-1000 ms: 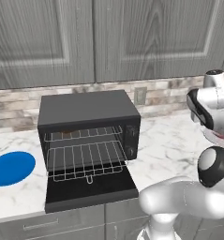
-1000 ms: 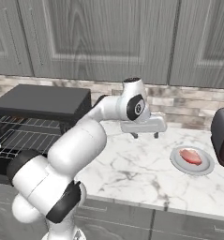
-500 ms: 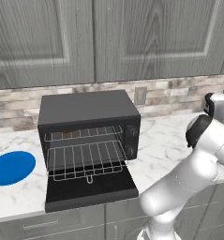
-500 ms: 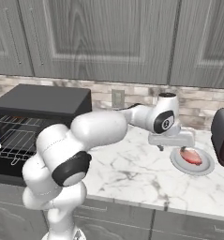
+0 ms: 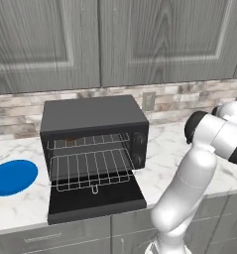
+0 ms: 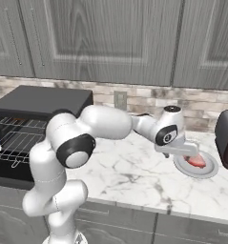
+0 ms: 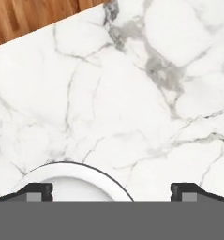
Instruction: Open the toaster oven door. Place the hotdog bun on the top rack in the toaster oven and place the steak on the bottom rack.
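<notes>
Pinkish-red flat steak on white round plate, 3 o'clock of black toaster oven | door down | gripper released above plate | step: steak pickup | next: descend, clench.

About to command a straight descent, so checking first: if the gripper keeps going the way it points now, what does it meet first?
Most likely the marble counter or the rim of the white plate. The open gripper points down, with the plate edge between its fingertips. In the right base view the steak looks slightly off that line, though depth is unclear.
</notes>
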Tool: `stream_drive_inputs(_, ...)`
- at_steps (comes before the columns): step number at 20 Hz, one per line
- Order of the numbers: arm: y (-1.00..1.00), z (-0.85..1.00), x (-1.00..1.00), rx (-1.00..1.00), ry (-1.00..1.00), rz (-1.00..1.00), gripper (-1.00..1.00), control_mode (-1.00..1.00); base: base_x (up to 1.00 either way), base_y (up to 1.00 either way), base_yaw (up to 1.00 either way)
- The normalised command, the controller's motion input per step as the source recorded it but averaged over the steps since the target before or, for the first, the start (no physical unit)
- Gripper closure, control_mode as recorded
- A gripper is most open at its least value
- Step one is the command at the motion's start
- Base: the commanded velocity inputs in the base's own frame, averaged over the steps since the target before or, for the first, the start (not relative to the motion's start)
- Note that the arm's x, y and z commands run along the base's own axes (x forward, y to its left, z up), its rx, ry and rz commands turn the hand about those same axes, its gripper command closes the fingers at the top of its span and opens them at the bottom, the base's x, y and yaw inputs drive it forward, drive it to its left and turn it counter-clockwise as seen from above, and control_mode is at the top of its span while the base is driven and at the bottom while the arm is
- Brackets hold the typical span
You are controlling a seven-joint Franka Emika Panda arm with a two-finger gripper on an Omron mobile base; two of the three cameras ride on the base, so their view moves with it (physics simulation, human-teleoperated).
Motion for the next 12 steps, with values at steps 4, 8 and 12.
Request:
stream_drive_inputs(4,-0.04,-0.32,0.23,0.00,-0.15,0.10,-1.00,-1.00,0.00,0.00,0.00)
stream_drive_inputs(8,-0.21,-0.02,0.31,0.00,-0.10,0.05,-1.00,-1.00,0.00,0.00,0.00)
stream_drive_inputs(12,-0.40,0.17,0.45,0.00,-0.02,0.00,-1.00,-1.00,0.00,0.00,0.00)
